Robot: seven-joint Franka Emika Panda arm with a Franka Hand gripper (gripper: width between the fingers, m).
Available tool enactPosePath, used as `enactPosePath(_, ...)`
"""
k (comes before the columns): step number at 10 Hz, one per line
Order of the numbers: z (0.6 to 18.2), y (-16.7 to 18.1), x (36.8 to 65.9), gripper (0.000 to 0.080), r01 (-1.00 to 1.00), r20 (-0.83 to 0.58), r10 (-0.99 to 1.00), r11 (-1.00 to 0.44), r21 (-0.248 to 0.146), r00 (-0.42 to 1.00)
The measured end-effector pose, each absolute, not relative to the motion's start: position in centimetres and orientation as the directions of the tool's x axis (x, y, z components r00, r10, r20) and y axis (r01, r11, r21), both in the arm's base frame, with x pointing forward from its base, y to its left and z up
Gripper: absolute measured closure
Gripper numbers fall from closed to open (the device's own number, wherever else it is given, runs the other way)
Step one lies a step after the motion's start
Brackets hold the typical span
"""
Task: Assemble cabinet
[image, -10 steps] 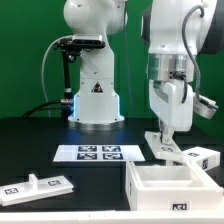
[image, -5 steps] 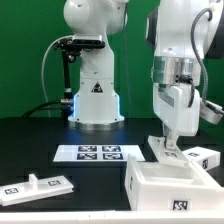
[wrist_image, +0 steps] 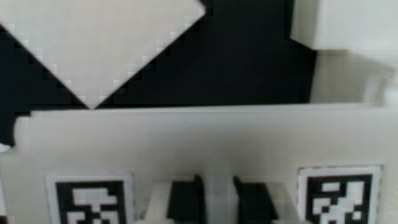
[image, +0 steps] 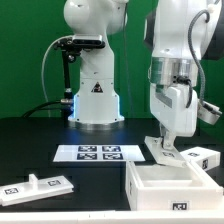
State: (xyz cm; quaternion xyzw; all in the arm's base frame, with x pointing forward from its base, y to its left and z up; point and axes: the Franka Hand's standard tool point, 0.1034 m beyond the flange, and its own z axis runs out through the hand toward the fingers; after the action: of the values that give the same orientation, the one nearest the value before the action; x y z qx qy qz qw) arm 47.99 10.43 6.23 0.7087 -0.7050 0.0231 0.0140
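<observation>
Over the last second the gripper (image: 165, 141) has dipped slightly and is now nearly still. It stands low with a flat panel (image: 158, 150) held up in its fingers at the cabinet body's back edge. Its fingers sit close together at the panel, and they seem to grip it. I judge that the arm has already grasped the panel.

The body lies open side up on the black desk (image: 40, 140). A second panel (image: 203, 156) lies behind the body and a third panel (image: 40, 184) well apart from it. The marker board (image: 97, 153) lies between the third panel and the body. A green wall (image: 25, 50) stands far behind the body.
</observation>
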Motion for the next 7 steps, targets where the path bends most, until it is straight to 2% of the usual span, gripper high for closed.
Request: enactPosePath(7,6.25,11.28,47.01,0.0734,-1.000,0.046,-0.999,-0.022,-0.005,0.022)
